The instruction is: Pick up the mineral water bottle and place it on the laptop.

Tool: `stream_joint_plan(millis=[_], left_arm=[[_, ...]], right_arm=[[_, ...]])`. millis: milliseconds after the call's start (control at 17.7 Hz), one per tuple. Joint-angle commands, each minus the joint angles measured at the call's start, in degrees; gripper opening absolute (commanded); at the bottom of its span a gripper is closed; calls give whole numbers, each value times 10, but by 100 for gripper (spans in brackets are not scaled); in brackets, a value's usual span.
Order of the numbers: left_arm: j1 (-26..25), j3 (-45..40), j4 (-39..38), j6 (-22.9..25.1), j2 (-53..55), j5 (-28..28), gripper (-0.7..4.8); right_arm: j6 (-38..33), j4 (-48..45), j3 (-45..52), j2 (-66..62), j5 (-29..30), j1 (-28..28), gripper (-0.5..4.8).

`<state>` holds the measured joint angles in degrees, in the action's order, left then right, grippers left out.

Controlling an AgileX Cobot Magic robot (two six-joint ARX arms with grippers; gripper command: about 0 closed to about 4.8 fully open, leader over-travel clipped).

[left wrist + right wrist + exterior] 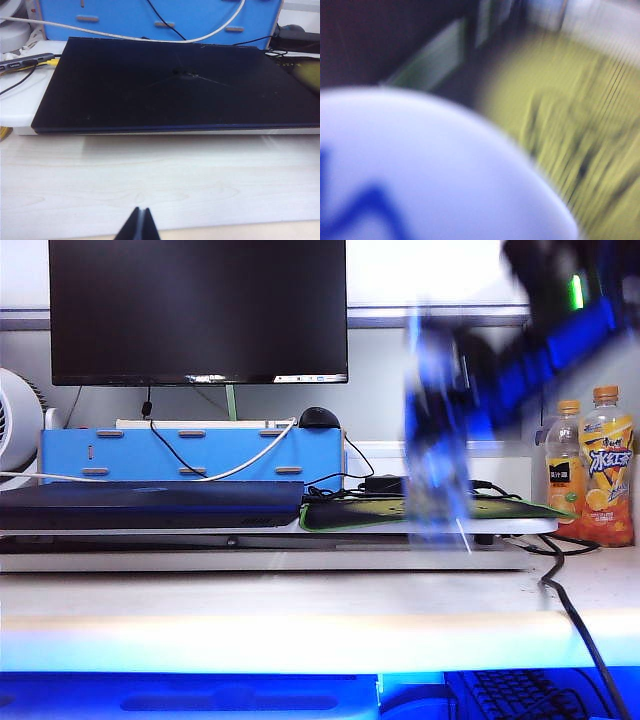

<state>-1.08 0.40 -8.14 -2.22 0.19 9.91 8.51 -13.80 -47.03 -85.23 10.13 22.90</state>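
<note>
A: Where is the laptop placed?
B: Left of the bottle, which is seen blurred and upright at the right gripper; its grip cannot be told. The lid is bare.
A: The left gripper?
B: Shut, nothing held, parked before the laptop

An office desk: monitor, laptop, keyboard.

The room is bright with soft even light, the laptop looks sharp and a bit shiny in the left wrist view, but the right arm and the whole right wrist view are smeared with blur.
</note>
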Motion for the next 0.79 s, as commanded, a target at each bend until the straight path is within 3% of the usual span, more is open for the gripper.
stream_joint_plan(millis=[56,451,789], left_arm=[[0,0,-4,1,-1,3,-2],[0,0,-3,1,-1,3,-2],[0,0,-3,1,-1,3,-2]], right_arm=[[-11,-19,-101,27,19,15,0],[-13,19,-357,-144,60,87,-1],[-12,0,-454,-267,38,152,-1]])
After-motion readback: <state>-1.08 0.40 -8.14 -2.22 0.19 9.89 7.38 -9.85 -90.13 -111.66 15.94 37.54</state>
